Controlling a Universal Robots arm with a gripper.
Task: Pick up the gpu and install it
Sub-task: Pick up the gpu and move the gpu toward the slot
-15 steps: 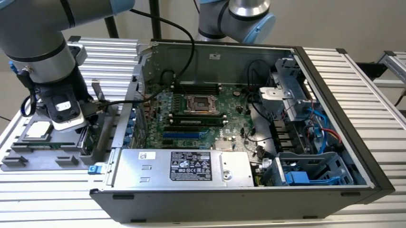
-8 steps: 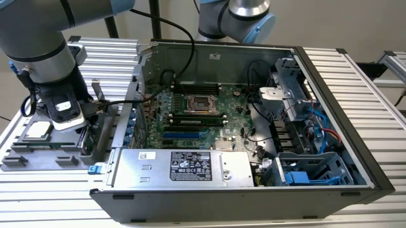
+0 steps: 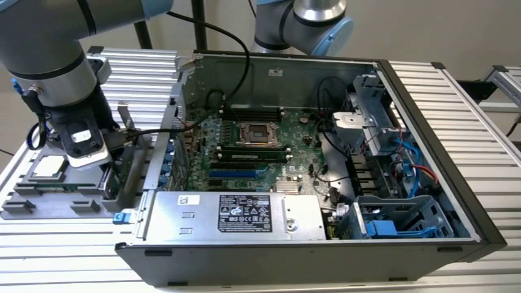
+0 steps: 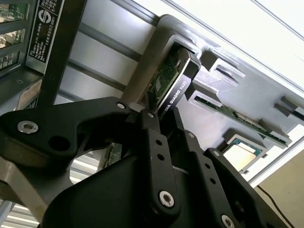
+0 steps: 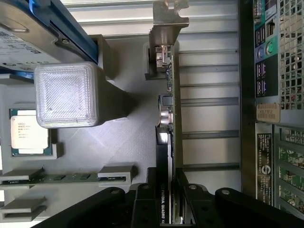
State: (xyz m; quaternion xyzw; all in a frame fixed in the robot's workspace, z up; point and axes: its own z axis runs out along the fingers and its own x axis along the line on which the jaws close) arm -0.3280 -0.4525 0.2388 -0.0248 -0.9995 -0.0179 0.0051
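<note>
First wrist view: I am pinching the gpu (image 5: 173, 114) in the gripper (image 5: 165, 190).
Care: aiming for a straight, untilted lift.

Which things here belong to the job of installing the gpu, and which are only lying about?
For the job: gpu; gripper, closed on it; open computer case.
Lying about: processor chip; memory stick; hard drive with blue clips.
</note>
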